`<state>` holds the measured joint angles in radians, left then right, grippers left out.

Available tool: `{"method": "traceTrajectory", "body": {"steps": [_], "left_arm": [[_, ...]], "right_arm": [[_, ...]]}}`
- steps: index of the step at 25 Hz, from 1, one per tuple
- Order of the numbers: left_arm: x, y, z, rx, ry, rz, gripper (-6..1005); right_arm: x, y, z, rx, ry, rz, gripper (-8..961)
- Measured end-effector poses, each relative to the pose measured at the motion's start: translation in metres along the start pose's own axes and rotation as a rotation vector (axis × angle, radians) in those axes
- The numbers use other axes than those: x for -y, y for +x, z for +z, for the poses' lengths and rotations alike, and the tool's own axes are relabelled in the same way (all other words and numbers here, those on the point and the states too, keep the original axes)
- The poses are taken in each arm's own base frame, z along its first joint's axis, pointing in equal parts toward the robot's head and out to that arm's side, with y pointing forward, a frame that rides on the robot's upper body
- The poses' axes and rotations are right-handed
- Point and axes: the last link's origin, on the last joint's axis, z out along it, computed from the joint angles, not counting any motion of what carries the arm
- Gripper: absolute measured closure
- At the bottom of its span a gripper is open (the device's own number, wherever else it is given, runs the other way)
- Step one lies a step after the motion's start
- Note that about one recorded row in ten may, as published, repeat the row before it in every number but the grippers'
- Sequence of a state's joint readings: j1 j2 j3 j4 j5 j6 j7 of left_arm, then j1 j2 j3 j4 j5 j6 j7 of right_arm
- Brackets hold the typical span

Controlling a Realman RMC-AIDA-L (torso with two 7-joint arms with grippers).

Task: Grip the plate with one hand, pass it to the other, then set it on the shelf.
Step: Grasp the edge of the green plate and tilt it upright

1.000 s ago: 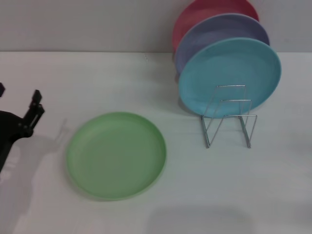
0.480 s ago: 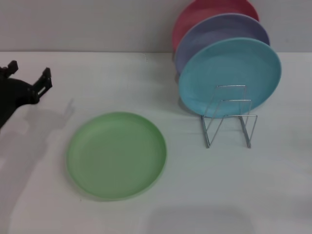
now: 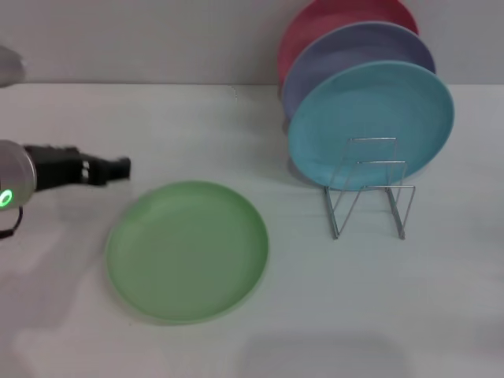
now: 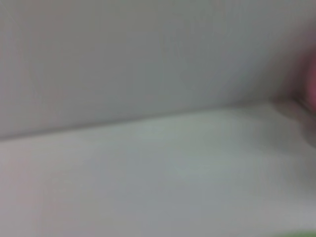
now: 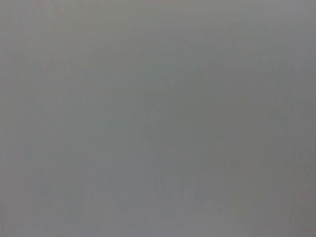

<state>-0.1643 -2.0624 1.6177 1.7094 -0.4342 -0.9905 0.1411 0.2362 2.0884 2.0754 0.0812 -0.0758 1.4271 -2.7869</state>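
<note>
Plate [image 3: 187, 250]: light green, flat on the white surface [image 3: 315, 315], near the left end effector [image 3: 118, 167] (finger spacing cannot be told), not touching it. Shelf [image 3: 370, 189]: silver wire rack, well right of the plate, carrying the sky-blue plate [image 3: 370, 118], lavender plate [image 3: 346, 47] and red plate [image 3: 331, 20] upright.

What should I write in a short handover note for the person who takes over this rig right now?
Left gripper: above the table, just beyond the left rim of the green plate, holding nothing.
Right gripper: not in view.
Green plate: flat on the table, not gripped.
Shelf: at the right, front slots free; sky-blue plate, lavender plate and red plate stand behind.
Done: nothing yet.
Left: grip the plate, pass it to the other hand, set it on the shelf.
</note>
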Motion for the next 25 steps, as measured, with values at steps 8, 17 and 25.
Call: {"method": "traceTrajectory", "body": {"steps": [8,17,25], "left_arm": [[-0.009,-0.021,0.010,0.085,-0.052,0.029,217],[-0.003,-0.042,0.025,0.134,-0.040,-0.002,237],[0.003,-0.050,0.032,0.162,-0.032,-0.023,255]], "right_arm": [[0.000,0.003,-0.003,-0.019,0.000,0.004,122],[-0.001,0.004,-0.003,-0.023,-0.006,0.004,122],[-0.001,0.004,-0.003,-0.023,-0.007,0.004,121]]}}
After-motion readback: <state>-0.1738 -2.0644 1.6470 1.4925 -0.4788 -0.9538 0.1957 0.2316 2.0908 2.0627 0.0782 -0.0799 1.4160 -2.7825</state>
